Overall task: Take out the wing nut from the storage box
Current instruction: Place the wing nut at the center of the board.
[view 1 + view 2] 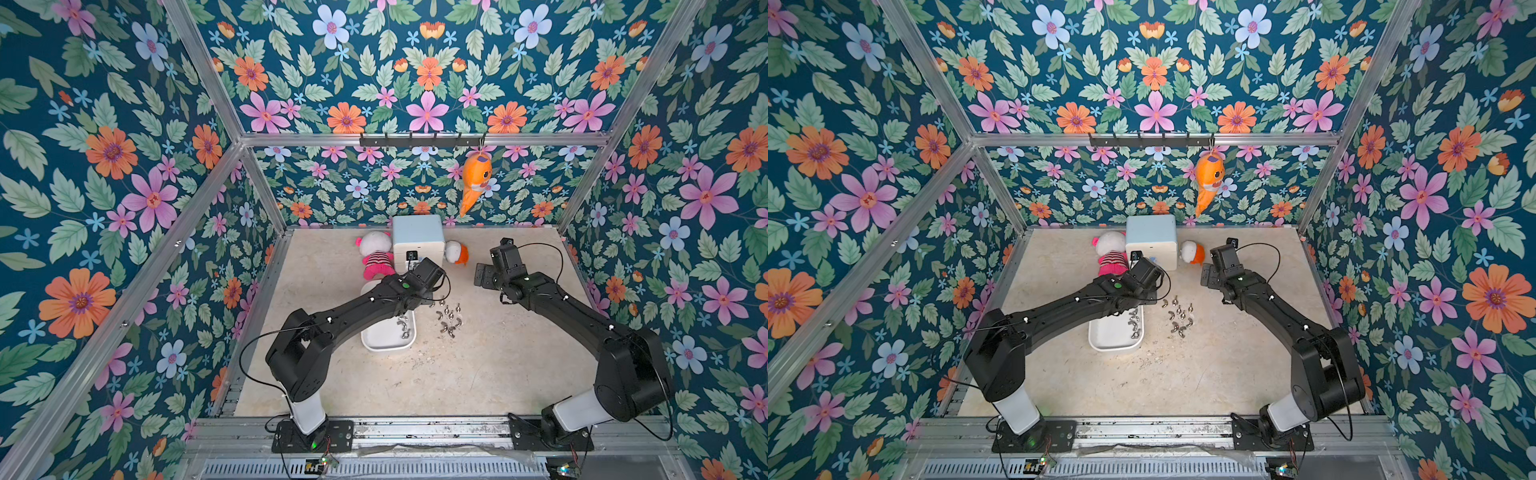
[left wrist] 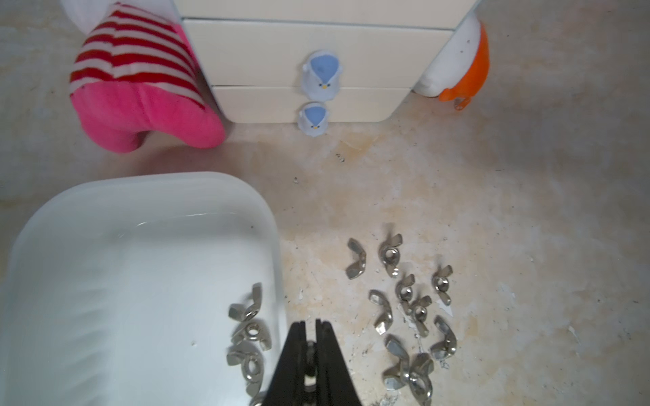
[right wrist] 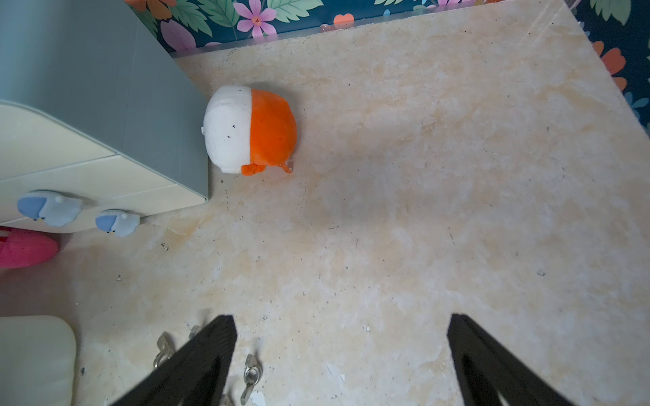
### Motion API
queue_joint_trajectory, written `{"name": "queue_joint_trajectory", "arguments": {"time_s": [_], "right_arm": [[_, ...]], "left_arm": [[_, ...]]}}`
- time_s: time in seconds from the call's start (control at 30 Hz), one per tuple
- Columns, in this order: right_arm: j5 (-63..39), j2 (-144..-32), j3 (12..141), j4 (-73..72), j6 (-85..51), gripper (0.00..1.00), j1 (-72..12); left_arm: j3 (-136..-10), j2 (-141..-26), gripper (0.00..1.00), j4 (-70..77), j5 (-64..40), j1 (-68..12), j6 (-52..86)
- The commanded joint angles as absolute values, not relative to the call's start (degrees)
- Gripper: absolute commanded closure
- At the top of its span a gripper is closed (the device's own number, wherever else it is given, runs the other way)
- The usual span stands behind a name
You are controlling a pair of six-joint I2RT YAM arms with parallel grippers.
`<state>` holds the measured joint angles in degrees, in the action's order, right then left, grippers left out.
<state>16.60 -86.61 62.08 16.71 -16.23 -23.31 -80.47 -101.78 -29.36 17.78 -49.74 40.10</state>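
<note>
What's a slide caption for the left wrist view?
Left jaws shut on a wing nut at the box rim; more nuts inside, a cluster out on the table.

Three plush toys (image 1: 376,253), one storage box (image 1: 384,338), one cabinet (image 1: 417,232).

The storage box (image 2: 105,263) was plain white and the wing nuts (image 2: 418,309) silver, on a mottled beige desk (image 2: 527,211). The cabinet (image 1: 417,232) was cream-fronted with a pale-blue top. The doll (image 2: 140,88) wore red-and-white stripes over pink. The round plush (image 3: 249,130) was half white, half orange.
</note>
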Motion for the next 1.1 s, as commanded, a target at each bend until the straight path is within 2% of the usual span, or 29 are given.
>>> {"name": "queue_joint_trajectory", "arguments": {"time_s": [0.0,0.3,1.07], "right_arm": [[17.8,-85.96,62.27,16.9,-16.26,0.01,-23.38],[18.14,-85.87,62.23,16.98,-16.17,0.01,-23.37],[17.94,-86.22,62.05,16.73,-16.0,0.01,-23.33]], "left_arm": [[-83.55,-104.22,0.94,-29.88,17.4,-50.67,38.24],[-87.18,-110.33,0.94,-29.8,15.37,-51.69,38.47],[-85.47,-118.09,0.94,-27.51,12.74,-52.73,41.57]]}}
